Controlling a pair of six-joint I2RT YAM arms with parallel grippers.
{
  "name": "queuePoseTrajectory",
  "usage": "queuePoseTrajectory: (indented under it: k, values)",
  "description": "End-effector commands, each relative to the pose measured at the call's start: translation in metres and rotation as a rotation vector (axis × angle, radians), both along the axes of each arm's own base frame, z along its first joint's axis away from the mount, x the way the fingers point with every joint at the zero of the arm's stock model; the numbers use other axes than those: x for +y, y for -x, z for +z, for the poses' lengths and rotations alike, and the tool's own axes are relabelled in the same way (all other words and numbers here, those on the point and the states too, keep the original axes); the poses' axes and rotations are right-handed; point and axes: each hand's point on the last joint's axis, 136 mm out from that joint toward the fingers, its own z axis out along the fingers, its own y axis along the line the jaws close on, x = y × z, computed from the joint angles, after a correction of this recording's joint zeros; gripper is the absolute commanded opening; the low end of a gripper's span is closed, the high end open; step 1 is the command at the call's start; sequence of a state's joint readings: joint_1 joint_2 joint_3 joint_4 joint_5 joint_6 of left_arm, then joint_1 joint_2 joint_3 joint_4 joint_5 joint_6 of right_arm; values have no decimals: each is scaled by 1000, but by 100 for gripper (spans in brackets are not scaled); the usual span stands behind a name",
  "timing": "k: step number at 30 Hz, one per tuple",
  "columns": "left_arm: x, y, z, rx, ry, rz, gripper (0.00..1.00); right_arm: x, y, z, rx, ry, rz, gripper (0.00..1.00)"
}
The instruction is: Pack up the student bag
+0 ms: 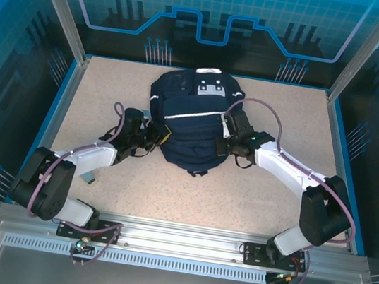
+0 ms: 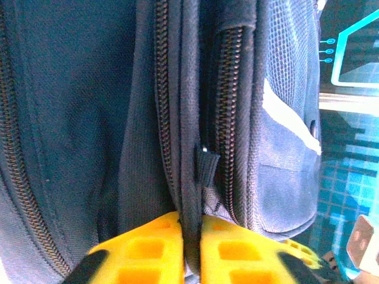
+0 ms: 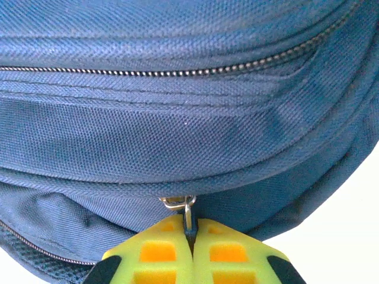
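Note:
The student bag [image 1: 188, 124], a navy-blue backpack with a white stripe and a pale patch near its top, lies in the middle of the table. My left gripper [image 1: 156, 135] presses against the bag's left side. In the left wrist view this gripper [image 2: 191, 232] is shut on a fold of the bag's dark fabric [image 2: 190, 177] between two zipper tracks. My right gripper [image 1: 222, 145] sits at the bag's right side. Seen from the right wrist, it [image 3: 190, 231] is shut on a metal zipper pull [image 3: 188, 212] hanging under a seam of the bag.
The speckled tabletop [image 1: 253, 194] is walled by aluminium frame posts [image 1: 60, 5] and blue panels. A metal rail [image 1: 182, 237] carries the arm bases along the near edge. Purple cables [image 1: 283, 138] loop over the right arm.

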State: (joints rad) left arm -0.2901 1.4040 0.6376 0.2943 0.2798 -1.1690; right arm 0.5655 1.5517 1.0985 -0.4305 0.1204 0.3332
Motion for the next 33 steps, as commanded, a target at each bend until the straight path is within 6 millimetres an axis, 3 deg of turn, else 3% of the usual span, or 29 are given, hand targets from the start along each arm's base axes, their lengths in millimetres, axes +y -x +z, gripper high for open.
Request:
queuePoseTrajectory:
  k: [1, 3, 6, 11, 14, 19, 27, 30, 33]
  values:
    - [31, 0, 5, -14, -100, 74, 36, 35, 3, 14, -10, -34, 94, 0]
    - [44, 7, 2, 0, -161, 98, 48, 66, 9, 17, -5, -62, 180, 0]
    - [53, 17, 6, 4, -190, 109, 58, 108, 18, 20, 10, -108, 287, 0]
    - [59, 30, 17, -2, -178, 129, 62, 159, 26, 26, 39, -208, 391, 0]
    - [57, 32, 22, -7, -142, 137, 63, 177, 31, 29, 53, -252, 431, 0]
    - [46, 24, 24, -4, -56, 125, 61, 187, 37, 27, 68, -270, 450, 0]
    - [33, 3, 9, 34, 45, 135, 52, 188, 46, 23, 87, -283, 457, 0]
    - [34, 1, 1, 52, 38, 146, 42, 183, 46, 23, 83, -264, 448, 0]
    - [38, 2, -5, 60, 17, 161, 28, 167, 44, 16, 73, -187, 404, 0]
